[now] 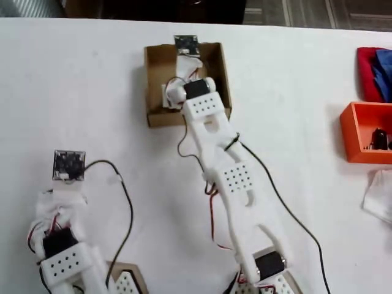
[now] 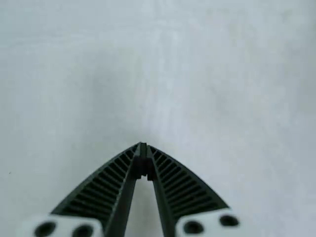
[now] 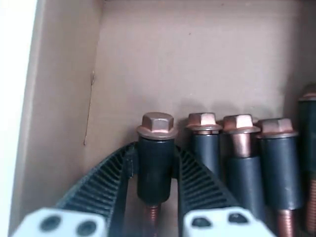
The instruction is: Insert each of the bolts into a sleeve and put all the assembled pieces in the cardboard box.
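Observation:
In the right wrist view my right gripper [image 3: 155, 165] is shut on an assembled piece [image 3: 156, 163], a copper bolt in a black sleeve, held inside the cardboard box [image 3: 64, 98]. Several more assembled pieces [image 3: 242, 163] lie side by side next to it on the box floor. From the high view that arm stretches to the cardboard box [image 1: 155, 73] at the table's back centre, its wrist hiding the contents. My left gripper [image 2: 142, 150] is shut with nothing in it over bare white table; its arm [image 1: 61, 245] stands at the front left.
An orange bin [image 1: 358, 131] with a dark item in it stands at the right edge, red and blue cloth [image 1: 375, 70] behind it and a white cloth [image 1: 380, 196] in front. Cables trail across the table between the arms.

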Tool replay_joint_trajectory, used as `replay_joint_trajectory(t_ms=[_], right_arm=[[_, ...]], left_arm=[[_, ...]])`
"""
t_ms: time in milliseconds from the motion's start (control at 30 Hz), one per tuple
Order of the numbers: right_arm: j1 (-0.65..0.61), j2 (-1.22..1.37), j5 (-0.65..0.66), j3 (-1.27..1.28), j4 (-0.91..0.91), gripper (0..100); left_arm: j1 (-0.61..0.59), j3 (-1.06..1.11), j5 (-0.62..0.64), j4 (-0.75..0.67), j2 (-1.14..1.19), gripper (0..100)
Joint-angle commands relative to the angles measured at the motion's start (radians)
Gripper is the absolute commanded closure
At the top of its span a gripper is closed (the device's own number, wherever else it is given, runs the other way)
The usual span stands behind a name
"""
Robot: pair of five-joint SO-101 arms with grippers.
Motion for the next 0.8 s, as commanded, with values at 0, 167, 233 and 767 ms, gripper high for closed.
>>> replay_joint_trajectory(t_ms=[0,167,233,767], right_arm=[[-0.004,-0.081,-0.005,-0.003,0.004,97.7],[-0.004,-0.028,-0.005,-0.003,0.005,97.7],[-0.001,-0.021,-0.006,-0.005,0.005,97.7],[-0.004,0.022,-0.006,-0.009,-0.001,97.6]], left_arm=[[-0.009,-0.008,-0.012,0.003,-0.011,97],[-0.009,-0.008,-0.012,0.003,-0.011,97],[-0.009,-0.008,-0.012,0.003,-0.011,97],[-0.009,-0.008,-0.012,0.003,-0.011,97]])
